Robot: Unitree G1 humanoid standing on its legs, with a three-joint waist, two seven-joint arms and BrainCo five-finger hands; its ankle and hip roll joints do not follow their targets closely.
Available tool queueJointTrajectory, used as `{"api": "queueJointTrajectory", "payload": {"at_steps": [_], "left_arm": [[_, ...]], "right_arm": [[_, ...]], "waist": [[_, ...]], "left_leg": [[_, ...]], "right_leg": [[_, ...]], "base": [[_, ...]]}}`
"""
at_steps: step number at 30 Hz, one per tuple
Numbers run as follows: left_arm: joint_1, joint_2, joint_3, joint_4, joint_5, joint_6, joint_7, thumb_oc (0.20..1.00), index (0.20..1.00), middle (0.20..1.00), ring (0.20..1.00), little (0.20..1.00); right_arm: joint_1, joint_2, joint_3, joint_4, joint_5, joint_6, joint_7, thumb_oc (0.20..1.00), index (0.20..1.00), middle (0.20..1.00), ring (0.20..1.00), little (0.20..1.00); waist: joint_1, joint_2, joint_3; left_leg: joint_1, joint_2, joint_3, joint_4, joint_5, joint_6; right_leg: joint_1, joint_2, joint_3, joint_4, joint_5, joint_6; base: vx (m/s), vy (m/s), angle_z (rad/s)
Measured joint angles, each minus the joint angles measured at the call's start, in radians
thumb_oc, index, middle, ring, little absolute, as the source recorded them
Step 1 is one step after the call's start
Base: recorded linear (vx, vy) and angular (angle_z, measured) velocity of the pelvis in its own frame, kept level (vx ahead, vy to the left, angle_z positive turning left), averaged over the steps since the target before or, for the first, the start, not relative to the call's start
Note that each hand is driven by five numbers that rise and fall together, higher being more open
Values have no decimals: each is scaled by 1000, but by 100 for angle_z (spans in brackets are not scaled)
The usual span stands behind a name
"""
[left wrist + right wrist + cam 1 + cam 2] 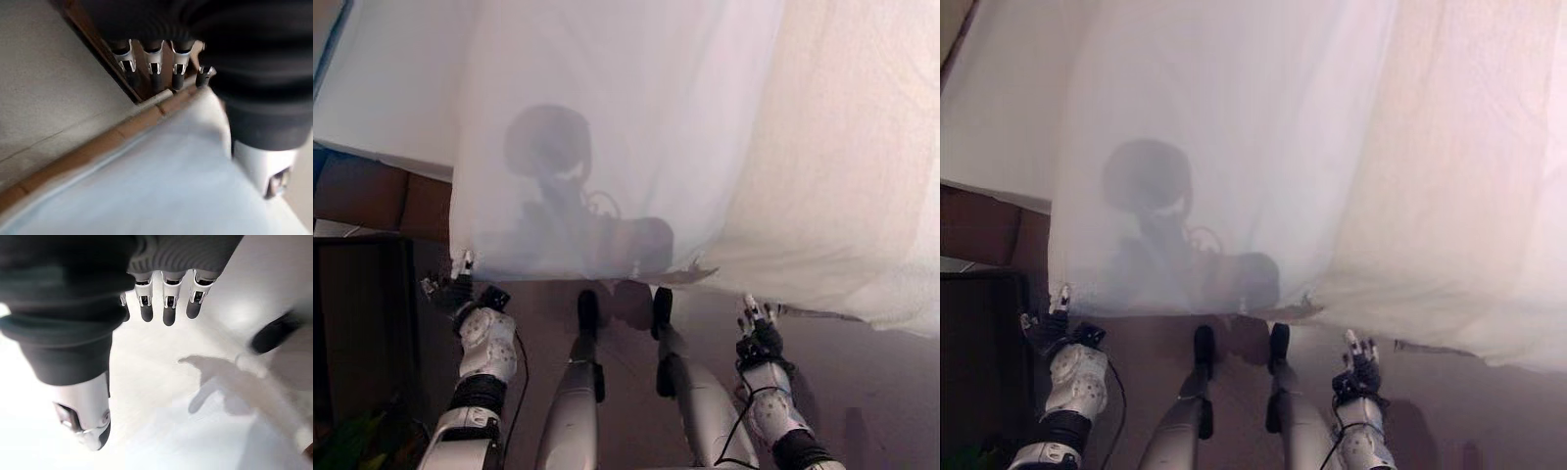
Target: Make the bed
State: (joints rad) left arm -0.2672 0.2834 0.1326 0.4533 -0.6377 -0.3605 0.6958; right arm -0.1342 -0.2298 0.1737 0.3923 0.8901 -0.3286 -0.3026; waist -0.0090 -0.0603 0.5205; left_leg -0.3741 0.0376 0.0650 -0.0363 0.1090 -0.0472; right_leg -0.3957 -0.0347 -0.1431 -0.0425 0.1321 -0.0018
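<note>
A thin white sheet [607, 127] drapes over the bed's near edge and hangs down toward me. Beside it on the right lies a cream blanket [862, 147], whose edge hangs lower. My left hand [460, 292] sits at the sheet's lower left corner; in the left wrist view its fingers [154, 61] are straight, with the pale sheet [161, 181] lying against the palm side. My right hand [759, 338] is raised just under the blanket's hanging edge. Its fingers [168, 303] are straight and hold nothing, with white cloth [161, 396] past them.
A brown wooden bed frame [382, 196] shows below the sheet at the left, and its rail [98, 142] runs past my left hand. A dark piece of furniture [362, 323] stands close at the lower left. Grey floor [49, 73] lies beyond the rail.
</note>
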Motion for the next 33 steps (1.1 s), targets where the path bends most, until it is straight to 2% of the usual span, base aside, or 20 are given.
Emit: {"api": "queueJointTrajectory", "payload": {"at_steps": [3,6,8,10,12,15,20,24,27,33], "left_arm": [[38,31,-22,-116,-1,-19,-80,1000,1000,1000,1000,1000],[24,115,-70,-219,-105,-18,-300,1000,1000,1000,1000,1000],[-10,137,-81,-238,-171,-15,-383,1000,1000,1000,1000,1000],[-81,180,-126,-239,-257,-3,-475,1000,1000,1000,1000,1000],[-160,220,-185,-238,-312,6,-534,1000,1000,1000,1000,1000],[-311,254,-274,-236,-369,19,-573,1000,1000,1000,1000,1000],[-485,270,-385,-205,-410,17,-585,1000,1000,1000,1000,1000],[-530,268,-382,-158,-317,-5,-423,1000,1000,1000,1000,1000],[-523,256,-380,-162,-318,-19,-411,1000,1000,1000,1000,1000],[-586,245,-429,-117,-354,-18,-441,1000,1000,1000,1000,1000]], "right_arm": [[-64,-75,-15,-77,-58,-7,47,1000,1000,1000,1000,1000],[-215,-140,-10,-131,-74,-9,131,1000,1000,1000,1000,1000],[-289,-150,0,-141,-70,-6,162,1000,1000,1000,1000,1000],[-389,-158,40,-137,-61,-3,207,1000,1000,1000,1000,1000],[-484,-163,96,-122,-34,10,236,1000,1000,1000,1000,1000],[-645,-181,174,-92,-10,20,256,1000,1000,1000,1000,1000],[-836,-165,274,-2,8,29,254,1000,1000,1000,1000,1000],[-872,-161,285,38,-44,39,147,1000,1000,1000,1000,1000],[-862,-165,291,41,-69,50,130,1000,1000,1000,1000,1000],[-899,-119,339,167,-44,70,137,1000,1000,1000,1000,1000]], "waist": [[8,3,1],[25,13,6],[33,19,9],[57,23,10],[61,24,10],[81,25,10],[81,24,10],[76,24,10],[75,24,10],[76,23,9]], "left_leg": [[-5,-1,0,-1,4,1],[-17,-1,1,-6,13,1],[-22,-2,0,-7,16,1],[-33,-2,-2,-7,20,0],[-55,-3,-14,-7,29,0],[-86,-4,-16,-9,42,0],[-93,-5,-21,-9,45,2],[-101,-5,-29,-8,46,0],[-110,-3,-37,-8,47,-1],[-140,-4,-44,-7,52,-1]], "right_leg": [[-3,-1,-2,-2,4,-2],[-13,-1,-4,-10,14,-3],[-13,-1,-5,-20,21,-3],[-23,-1,-6,-22,25,-5],[-37,-2,-15,-23,27,-6],[-67,-3,-21,-25,37,-9],[-70,-4,-30,-24,38,-9],[-73,-3,-34,-25,38,-9],[-76,-1,-38,-32,39,-10],[-102,-2,-48,-31,40,-12]], "base": [[7,-3,1],[2,-1,1],[2,-2,2],[4,-13,4],[9,-18,17],[12,-18,6],[31,-23,4],[35,-24,3],[10,-1,3],[11,-6,3]]}}
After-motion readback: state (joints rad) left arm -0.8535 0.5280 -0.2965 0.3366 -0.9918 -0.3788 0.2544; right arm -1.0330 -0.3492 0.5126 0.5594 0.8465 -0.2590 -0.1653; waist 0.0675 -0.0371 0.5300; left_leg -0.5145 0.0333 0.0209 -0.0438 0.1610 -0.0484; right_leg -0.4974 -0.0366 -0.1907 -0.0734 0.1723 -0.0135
